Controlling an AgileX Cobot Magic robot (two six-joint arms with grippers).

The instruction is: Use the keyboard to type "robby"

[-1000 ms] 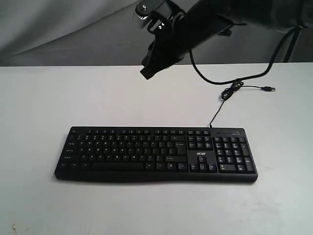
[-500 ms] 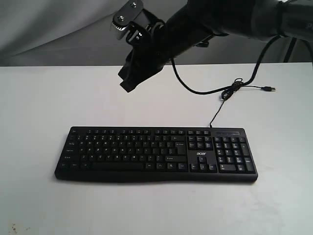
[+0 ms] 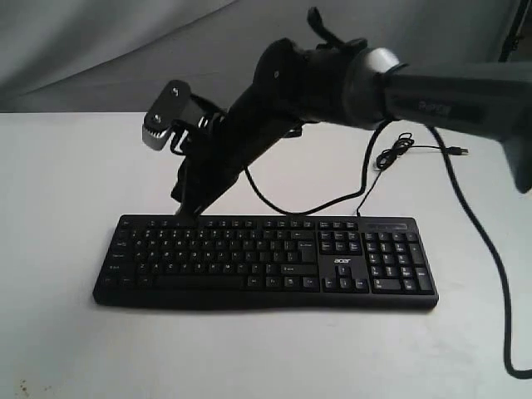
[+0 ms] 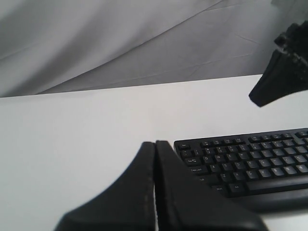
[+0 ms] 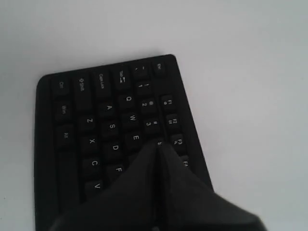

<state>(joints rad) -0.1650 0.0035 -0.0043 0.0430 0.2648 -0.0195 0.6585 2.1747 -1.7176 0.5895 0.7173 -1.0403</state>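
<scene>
While the wide black full-size keyboard (image 3: 266, 262) lies flat on the white tabletop (image 3: 66, 166), with its long axis running side to side across the exterior view, the right arm's black pincer (image 3: 184, 208) reaches across the middle. It hangs over the keyboard's left part, near the back rows. Its two fingers are pressed together into a single point and hold nothing.

In the right wrist view, that point sits above the number and function rows, just beside the E key. The R key is probably hidden under the fingers, though the legends there cannot be read. The first press likely calls for a short move toward the keyboard's front edge, then down.

The left arm's black pincer (image 4: 155, 143) is also closed and empty. It hovers off the keyboard's left end, farther from the letter keys. A thin black cable (image 3: 399, 150) trails from the keyboard's back right. No container is in view.
</scene>
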